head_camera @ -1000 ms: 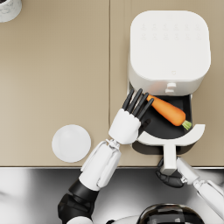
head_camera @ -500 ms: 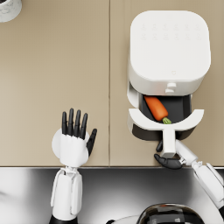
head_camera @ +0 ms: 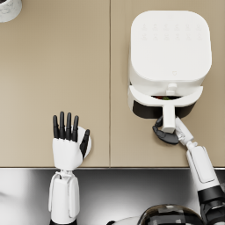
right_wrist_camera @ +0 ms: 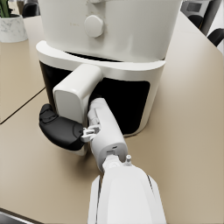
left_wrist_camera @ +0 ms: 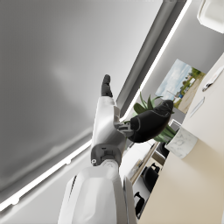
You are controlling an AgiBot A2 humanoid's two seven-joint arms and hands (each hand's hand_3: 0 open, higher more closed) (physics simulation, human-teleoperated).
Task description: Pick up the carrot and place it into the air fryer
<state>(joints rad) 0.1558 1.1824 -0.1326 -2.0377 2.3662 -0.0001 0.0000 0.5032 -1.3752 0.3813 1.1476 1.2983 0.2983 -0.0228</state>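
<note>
The air fryer (head_camera: 170,57) stands on the table (head_camera: 57,79), on the right side and towards the back. Its drawer (head_camera: 165,102) sticks out a little at the front, with the handle (head_camera: 168,121) before it. The right hand (head_camera: 165,134) rests against this handle. The left hand (head_camera: 67,143) is well apart on the left, above a plate (head_camera: 89,145) near the front edge. A pot (head_camera: 9,9) stands in the back left corner.

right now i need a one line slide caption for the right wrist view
Right hand grips the air fryer drawer handle, drawer nearly closed on the tan counter.
</note>
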